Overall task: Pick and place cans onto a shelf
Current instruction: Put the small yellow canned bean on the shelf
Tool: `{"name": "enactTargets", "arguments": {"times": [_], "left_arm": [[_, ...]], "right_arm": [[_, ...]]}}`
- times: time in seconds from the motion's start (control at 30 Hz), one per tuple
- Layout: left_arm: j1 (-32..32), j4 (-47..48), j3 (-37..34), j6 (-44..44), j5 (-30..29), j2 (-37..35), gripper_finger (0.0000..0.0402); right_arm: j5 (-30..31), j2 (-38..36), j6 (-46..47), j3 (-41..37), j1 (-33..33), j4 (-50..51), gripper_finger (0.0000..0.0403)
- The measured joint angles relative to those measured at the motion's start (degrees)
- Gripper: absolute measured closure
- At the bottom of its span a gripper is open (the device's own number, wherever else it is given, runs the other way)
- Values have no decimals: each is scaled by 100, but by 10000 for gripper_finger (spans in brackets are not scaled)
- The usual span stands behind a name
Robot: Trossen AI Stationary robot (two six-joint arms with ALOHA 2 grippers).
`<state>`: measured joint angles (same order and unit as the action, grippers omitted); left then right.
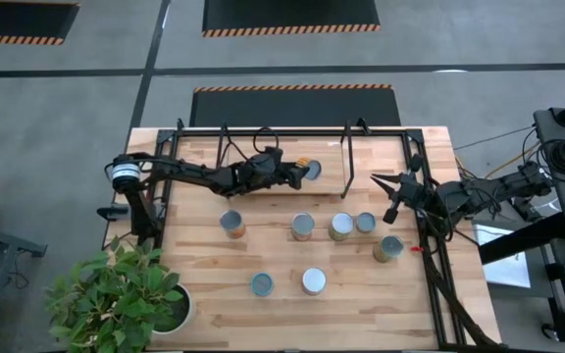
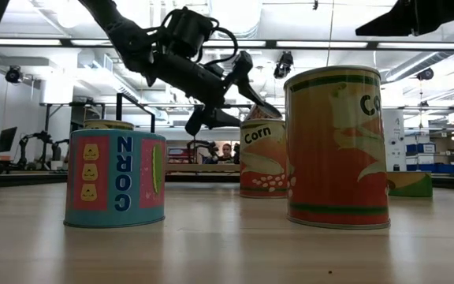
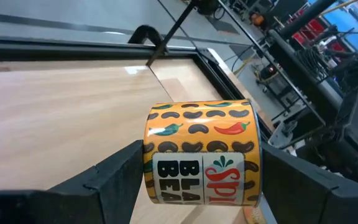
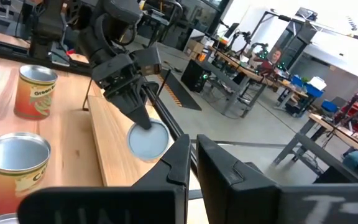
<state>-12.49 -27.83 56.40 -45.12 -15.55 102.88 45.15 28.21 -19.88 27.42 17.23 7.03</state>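
1. Left gripper (image 1: 300, 173) reaching from the 9 o'clock side of the table (image 1: 263, 314) toward 12 o'clock, clamped around an orange bean can (image 1: 309, 170) held over the shelf (image 1: 282, 147).
2. In the left wrist view, same bean can (image 3: 202, 152) wedged between the two dark fingers (image 3: 114, 180), label showing black beans and red chillies, light wooden board of the shelf (image 3: 55, 93) stretching beyond it.
3. In the low view, left gripper (image 2: 211, 102) hanging above table level, behind the near cans.
4. Right gripper (image 1: 381, 183) at about 3 o'clock, hovering beside the shelf's end, fingers pressed together around nothing, as seen in the right wrist view (image 4: 191, 155).
5. From that right wrist view, left gripper (image 4: 143, 118) seen holding the can, its silvery end showing (image 4: 148, 140), above the shelf board.
6. Seven more cans standing on the table, off the shelf: one (image 1: 231, 225) toward 9 o'clock of centre, one (image 1: 303, 227) at centre, two close together (image 1: 340, 226) (image 1: 365, 223) toward 3 o'clock, one (image 1: 388, 248) further toward 4 o'clock.
7. Two others (image 1: 261, 284) (image 1: 313, 281) toward 6 o'clock, near each other but apart.
8. Low view: blue corn can (image 2: 115, 179) near, tall orange can (image 2: 337, 146) nearest, another corn can (image 2: 263, 158) behind and between.
9. Potted plant (image 1: 116, 294) at the 7 o'clock corner.
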Motion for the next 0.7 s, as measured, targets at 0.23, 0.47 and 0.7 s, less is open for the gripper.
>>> {"name": "enactTargets", "arguments": {"times": [0.23, 0.47, 0.7], "left_arm": [[0, -119, 0, -334, -39, 311, 129], [-11, -238, 0, -366, -42, 361, 129], [-55, -182, -3, -470, -42, 405, 129]], "right_arm": [[-4, 0, 0, -4, 0, 4, 385], [-7, 0, 0, -4, 0, 9, 385], [-7, 0, 38, -7, 0, 11, 385]]}}
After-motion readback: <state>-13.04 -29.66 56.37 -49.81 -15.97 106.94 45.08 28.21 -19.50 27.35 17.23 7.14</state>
